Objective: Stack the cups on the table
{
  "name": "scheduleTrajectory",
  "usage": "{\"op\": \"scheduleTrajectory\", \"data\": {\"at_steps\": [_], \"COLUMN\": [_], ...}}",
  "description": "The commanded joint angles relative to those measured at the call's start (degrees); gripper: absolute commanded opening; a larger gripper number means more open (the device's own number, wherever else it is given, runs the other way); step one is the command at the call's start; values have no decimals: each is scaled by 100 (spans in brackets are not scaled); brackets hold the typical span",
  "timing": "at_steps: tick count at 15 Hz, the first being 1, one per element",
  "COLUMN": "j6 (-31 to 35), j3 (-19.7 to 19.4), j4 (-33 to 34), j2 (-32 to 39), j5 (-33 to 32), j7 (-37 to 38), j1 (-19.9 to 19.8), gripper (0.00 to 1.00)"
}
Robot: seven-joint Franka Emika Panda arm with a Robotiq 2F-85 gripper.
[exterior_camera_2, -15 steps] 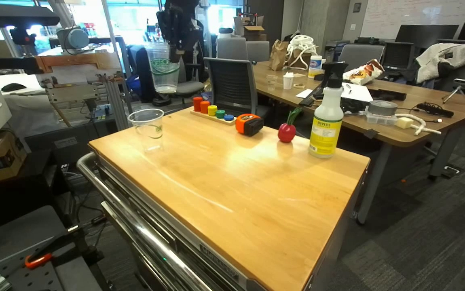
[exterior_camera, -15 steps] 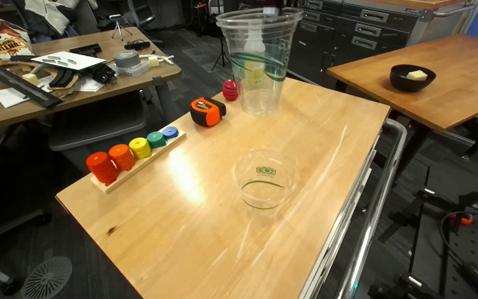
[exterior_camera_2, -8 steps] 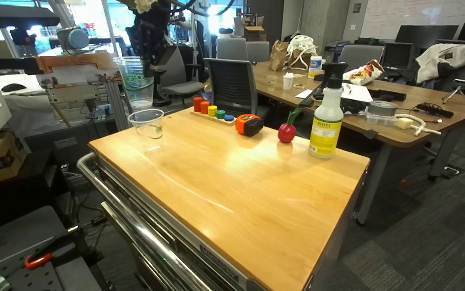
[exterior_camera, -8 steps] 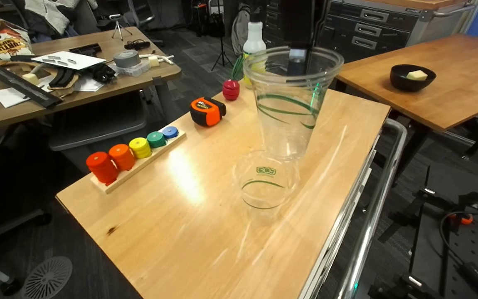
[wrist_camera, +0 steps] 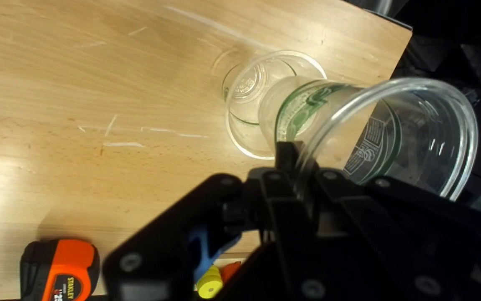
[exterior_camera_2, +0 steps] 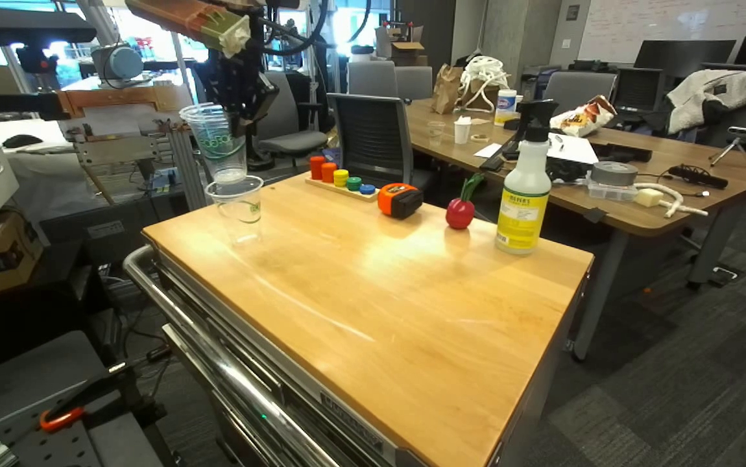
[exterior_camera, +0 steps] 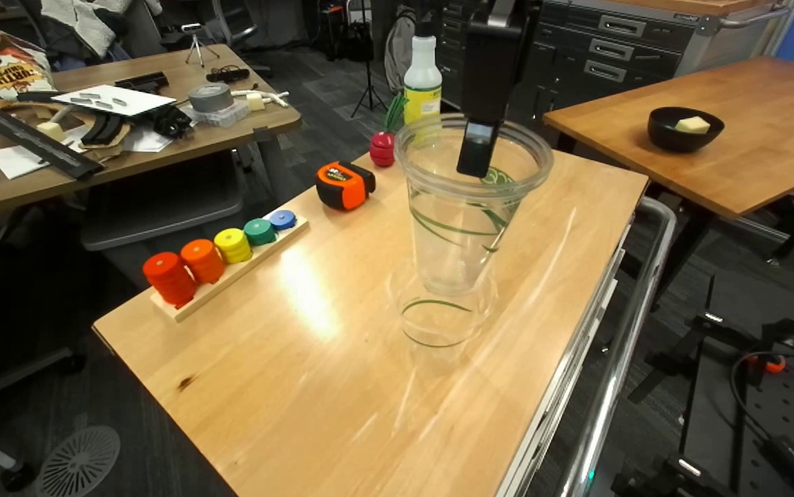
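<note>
wrist view: nested cups [wrist_camera: 366,129] (clear plastic) have their wall pinched between the jaws.

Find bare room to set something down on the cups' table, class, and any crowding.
Bare: the broad stretch of table between spray bottle and metal rail; the strip between peg toy and standing cup. Crowded: the edge row of peg toy, tape measure, radish and spray bottle; the standing cup's spot, nested cups held over it.

From the lower cup [exterior_camera_2: 237,211] toward the tape measure [exterior_camera_2: 400,200], tabletop [exterior_camera_2: 347,298] lies open; above that cup, held cups [exterior_camera: 456,228] bar passage.
</note>
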Motion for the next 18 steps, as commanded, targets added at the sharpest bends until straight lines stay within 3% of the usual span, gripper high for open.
{"op": "scheduleTrajectory", "data": {"at_steps": [1,11,12,13,18], "j6": [424,558,566,560,547], "j3": [-34,18,27,33,48], "j4": [-230,-259,-225,-213,-90], "j2": [-84,405,464,500,553], "j5": [286,308,311,315,236], "j7": [-325,-600,-621,-642,-617], "j1": [126,193,199,204,163], "gripper": [1,1,31,31,70]}}
